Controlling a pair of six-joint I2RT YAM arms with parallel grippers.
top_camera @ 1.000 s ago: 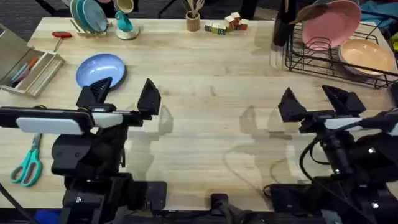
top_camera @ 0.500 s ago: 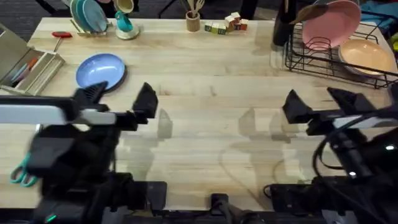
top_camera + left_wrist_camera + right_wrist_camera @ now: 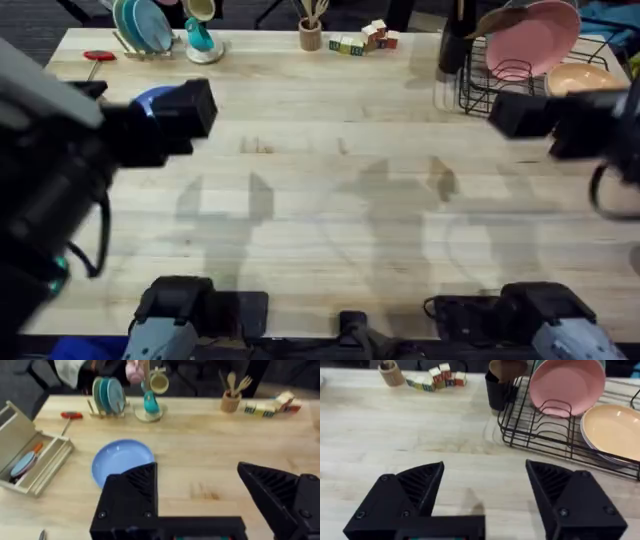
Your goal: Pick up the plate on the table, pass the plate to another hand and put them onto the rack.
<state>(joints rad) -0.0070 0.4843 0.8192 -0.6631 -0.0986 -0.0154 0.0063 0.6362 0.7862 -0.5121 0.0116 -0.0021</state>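
Observation:
The periwinkle-blue plate (image 3: 120,457) lies flat on the wooden table (image 3: 340,200) at the far left; in the overhead view only a sliver of the plate (image 3: 155,95) shows past my raised left arm. My left gripper (image 3: 200,495) hovers above the plate's near edge, open, with nothing between its fingers. My right gripper (image 3: 485,490) is also open and empty, high over the table just short of the black wire rack (image 3: 545,435). The rack (image 3: 500,95) holds a pink plate (image 3: 567,385) on edge and a peach-orange plate (image 3: 615,430) lying flat.
A wooden stand with teal plates (image 3: 107,395) and a teal mug holder (image 3: 150,402) stand behind the blue plate. An open wooden box of pens (image 3: 30,460) sits to its left. A utensil cup (image 3: 231,402), toy blocks (image 3: 435,377) and a dark cup (image 3: 497,390) line the back.
Both arms have risen toward the camera and swung forward. The left gripper now hangs over the blue plate; the right has moved closer to the rack. Both stayed open.

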